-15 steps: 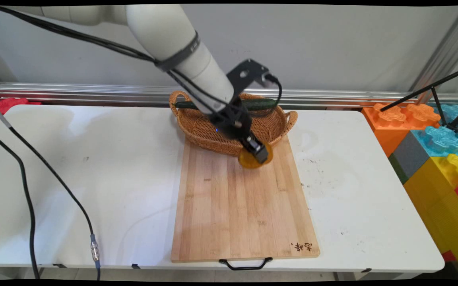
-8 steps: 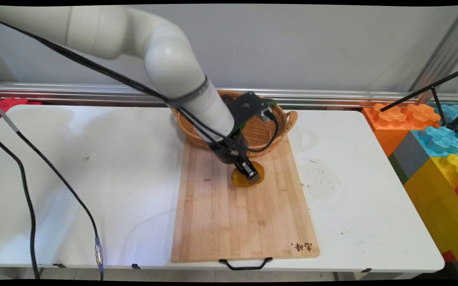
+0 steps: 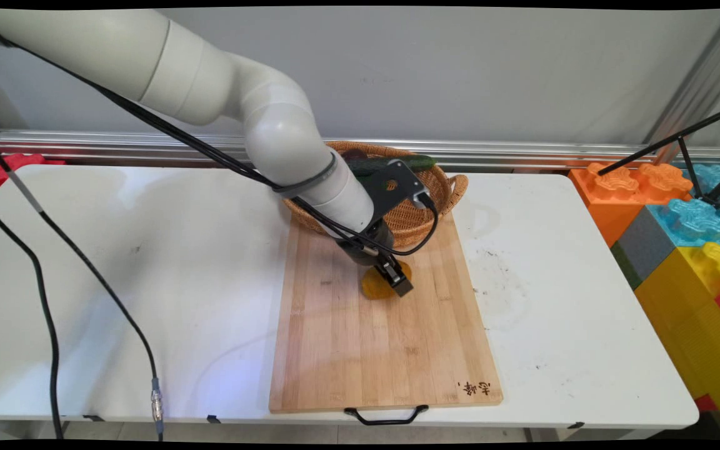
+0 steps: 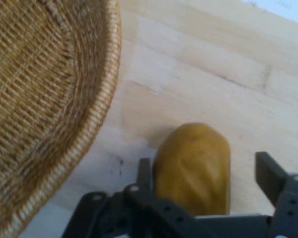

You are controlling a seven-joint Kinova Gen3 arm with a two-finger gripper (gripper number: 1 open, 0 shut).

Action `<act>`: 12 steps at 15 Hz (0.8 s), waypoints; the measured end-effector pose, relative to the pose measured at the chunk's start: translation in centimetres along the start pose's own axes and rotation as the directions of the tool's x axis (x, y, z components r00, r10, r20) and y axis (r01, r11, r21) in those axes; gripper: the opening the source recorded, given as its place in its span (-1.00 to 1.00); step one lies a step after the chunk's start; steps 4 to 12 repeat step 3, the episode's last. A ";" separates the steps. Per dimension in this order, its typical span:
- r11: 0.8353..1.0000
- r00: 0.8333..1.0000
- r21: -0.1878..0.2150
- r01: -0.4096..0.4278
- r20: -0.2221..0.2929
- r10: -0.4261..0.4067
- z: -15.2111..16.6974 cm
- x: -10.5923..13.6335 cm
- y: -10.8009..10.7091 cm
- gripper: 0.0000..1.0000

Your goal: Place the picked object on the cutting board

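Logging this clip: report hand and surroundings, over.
Hand open, fingers either side of yellow-brown vegetable. Vegetable on cutting board. Wicker basket just behind, cucumber inside.

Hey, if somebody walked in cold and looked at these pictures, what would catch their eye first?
Probably the white arm reaching down from the upper left, its gripper around a yellow-brown potato on the far end of the wooden cutting board. Right behind it, a wicker basket overlaps the board's far edge, with a cucumber lying across its far rim. Bright toy blocks stand at the right.
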 end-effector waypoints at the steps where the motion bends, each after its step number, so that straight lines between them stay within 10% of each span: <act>1: 1.000 1.000 0.001 -0.004 -0.007 0.004 0.1 0.3 0.1 1.00; 12: 1.000 1.000 0.001 -0.011 -0.014 0.011 -0.1 0.9 0.3 1.00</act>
